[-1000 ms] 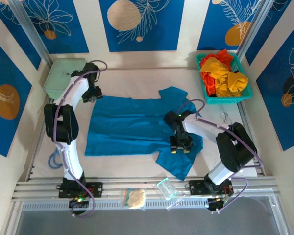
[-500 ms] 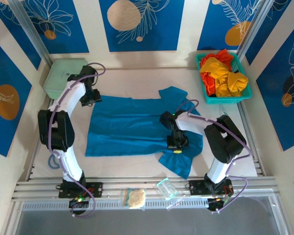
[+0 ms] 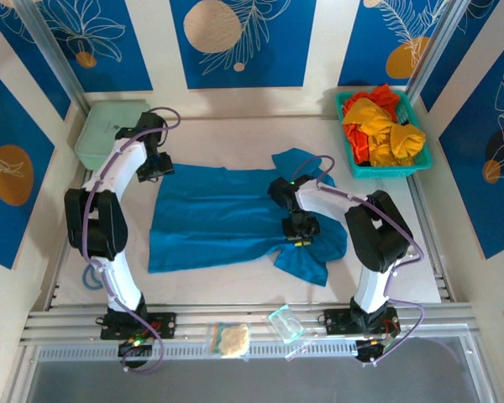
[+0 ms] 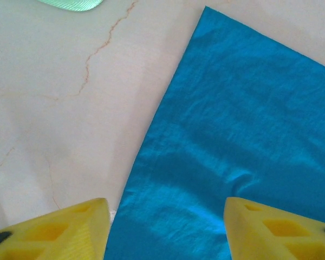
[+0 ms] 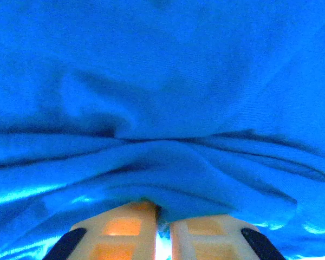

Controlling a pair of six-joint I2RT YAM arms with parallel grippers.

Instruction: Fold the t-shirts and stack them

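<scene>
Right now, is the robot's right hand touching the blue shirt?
Touching. In the right wrist view, the right hand has its fingers pinched together on a bunched fold of the blue shirt.

Teal t-shirt (image 3: 214, 220) on pale table (image 3: 235, 138)

- Seemingly a robot lab test cell: left arm (image 3: 118, 260) and right arm (image 3: 374, 290) bolted to an aluminium rail (image 3: 252, 316) at a pale counter (image 3: 235, 141).
- Blue leaf-print wall panels (image 3: 235, 42) and a metal frame post (image 3: 55, 59) enclose it.
</scene>
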